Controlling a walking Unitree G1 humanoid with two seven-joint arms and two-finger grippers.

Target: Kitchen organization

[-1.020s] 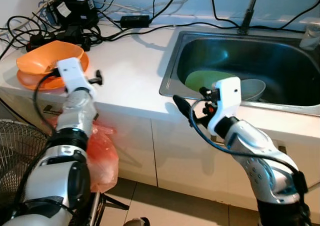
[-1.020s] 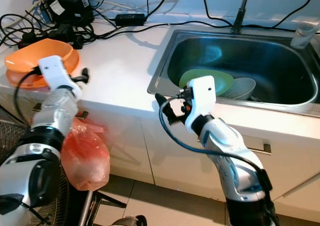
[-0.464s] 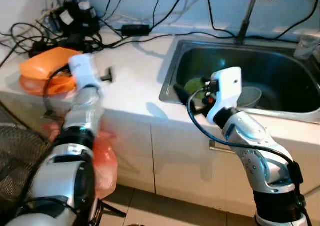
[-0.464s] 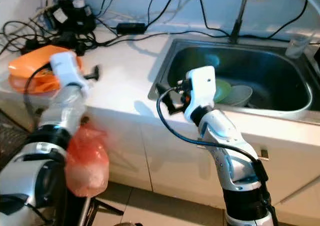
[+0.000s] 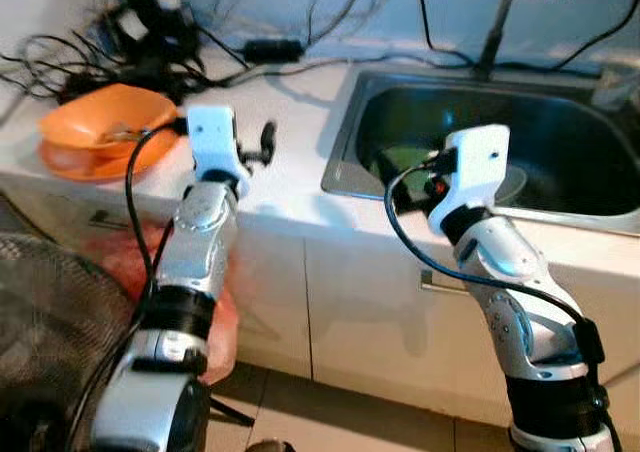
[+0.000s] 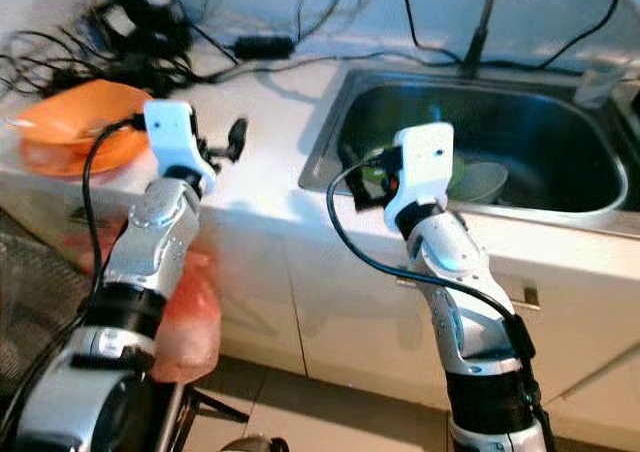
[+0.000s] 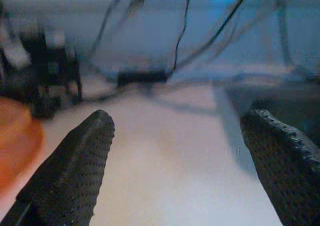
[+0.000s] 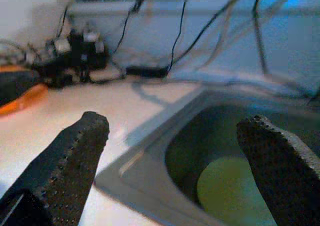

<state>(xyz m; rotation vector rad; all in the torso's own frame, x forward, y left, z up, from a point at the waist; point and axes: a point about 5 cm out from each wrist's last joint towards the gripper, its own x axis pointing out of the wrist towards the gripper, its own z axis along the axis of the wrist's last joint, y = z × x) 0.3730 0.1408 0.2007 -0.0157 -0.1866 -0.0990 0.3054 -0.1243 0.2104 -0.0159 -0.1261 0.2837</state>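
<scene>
1. White tabletop (image 5: 290, 187) holds a steel sink (image 5: 345, 177); inside it lie a green plate (image 8: 235, 191) and a grey bowl (image 6: 478, 180).
2. Compared with a second ago, both arms are raised: the right pincer (image 8: 175, 151), spread and empty, now faces the sink rim; the left pincer (image 7: 175, 161), spread, hovers left of the sink, beside the orange bowl (image 5: 100, 122). Likely reaching for dishes.
3. Motion blur smears the cables; the right arm hides much of the plate.

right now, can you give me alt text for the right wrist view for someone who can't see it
The right hand hovers open over the near left corner of a steel sink, its two black fingers spread wide and holding nothing. A green plate lies in the basin; beyond, a white counter leads to tangled black cables by the wall.
</scene>
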